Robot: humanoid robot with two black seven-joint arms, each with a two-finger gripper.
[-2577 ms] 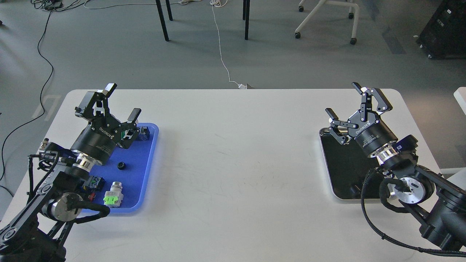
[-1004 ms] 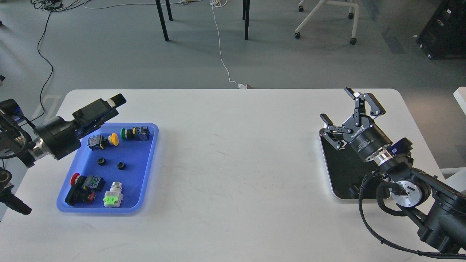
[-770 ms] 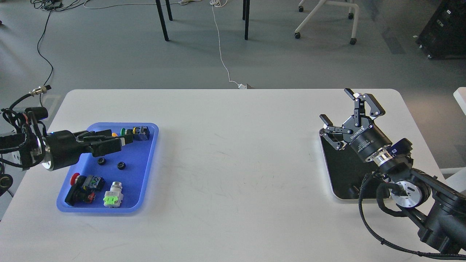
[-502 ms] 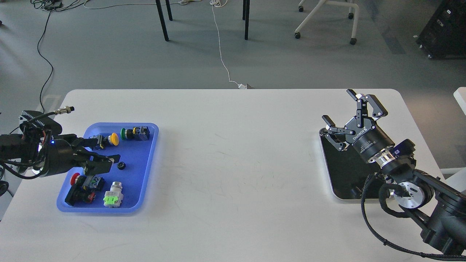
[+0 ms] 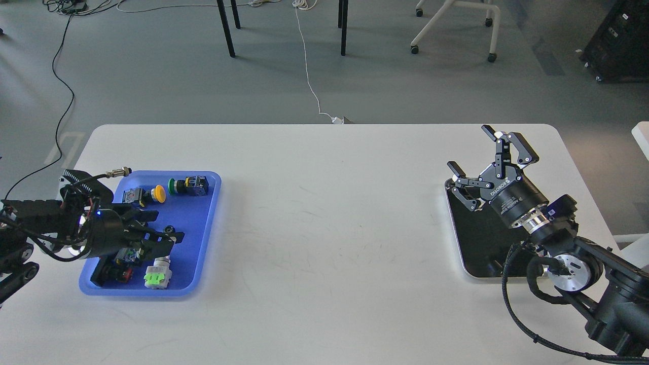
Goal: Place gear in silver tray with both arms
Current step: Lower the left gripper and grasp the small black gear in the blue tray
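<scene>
The left gripper (image 5: 165, 239) lies low over the blue tray (image 5: 200, 243), its jaws mostly open and seemingly empty around the small black gear (image 5: 171, 231) that sits near that tray's middle, right at the fingertips. Far across the table (image 5: 324, 213) from the blue tray, the right gripper (image 5: 479, 159) hangs wide open and empty over the silver tray (image 5: 474, 238), so the left arm is much nearer the gear.

White table (image 5: 324, 228), blue plastic tray (image 5: 203, 223) near its left edge, silver tray (image 5: 456, 238) near its right
</scene>
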